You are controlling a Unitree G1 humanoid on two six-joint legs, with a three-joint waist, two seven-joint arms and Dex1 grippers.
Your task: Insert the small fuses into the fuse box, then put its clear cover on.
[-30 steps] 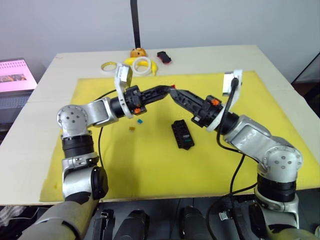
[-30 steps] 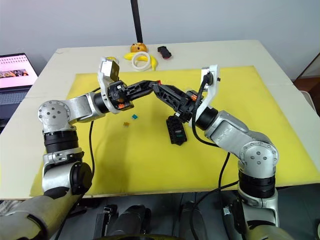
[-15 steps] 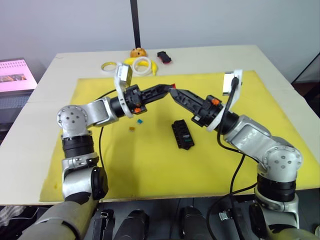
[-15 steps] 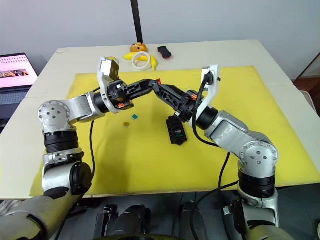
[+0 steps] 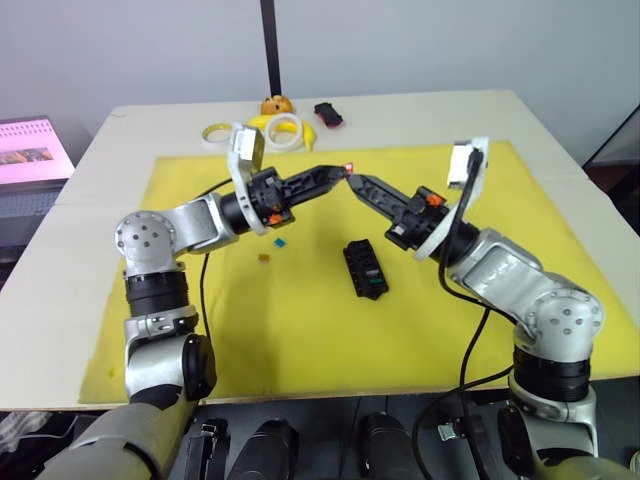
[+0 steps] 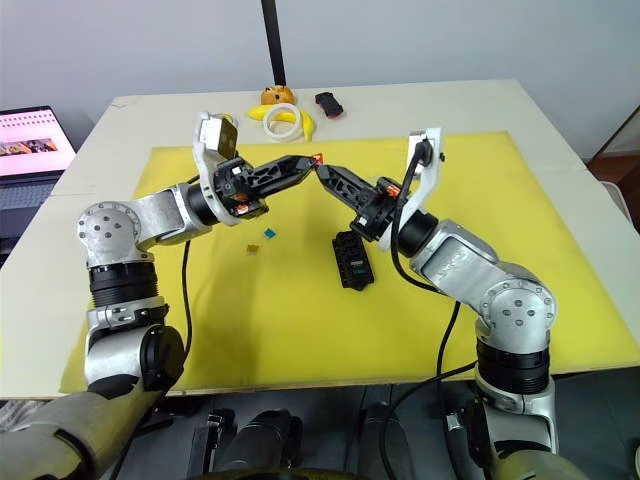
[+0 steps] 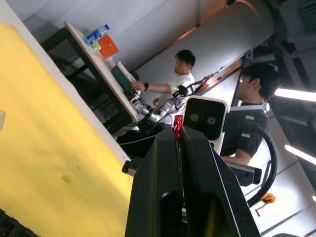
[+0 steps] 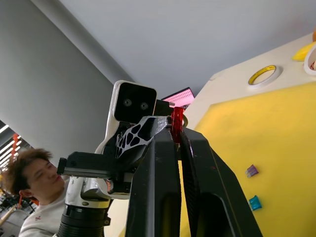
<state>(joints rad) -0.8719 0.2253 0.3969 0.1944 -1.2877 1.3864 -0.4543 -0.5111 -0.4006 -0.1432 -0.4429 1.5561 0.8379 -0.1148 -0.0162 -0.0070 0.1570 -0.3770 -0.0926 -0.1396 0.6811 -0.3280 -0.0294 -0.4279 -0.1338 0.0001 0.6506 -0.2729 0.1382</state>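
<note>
Red fuse (image 5: 349, 168) pinched between both grippers' jaws — left (image 5: 338, 174), right (image 5: 357, 181) — above mat.

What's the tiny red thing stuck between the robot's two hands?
It is a red fuse, pinched where the tips of the left hand and the right hand meet, held above the yellow mat. The head views show it.

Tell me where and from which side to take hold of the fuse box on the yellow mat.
Probably grip the fuse box across its two long side walls, near the middle, coming straight down from above. It lies flat on the yellow mat with its slotted top facing up, so the narrow width suits two fingers, and the slots stay free. Both long sides look unobstructed.
</note>
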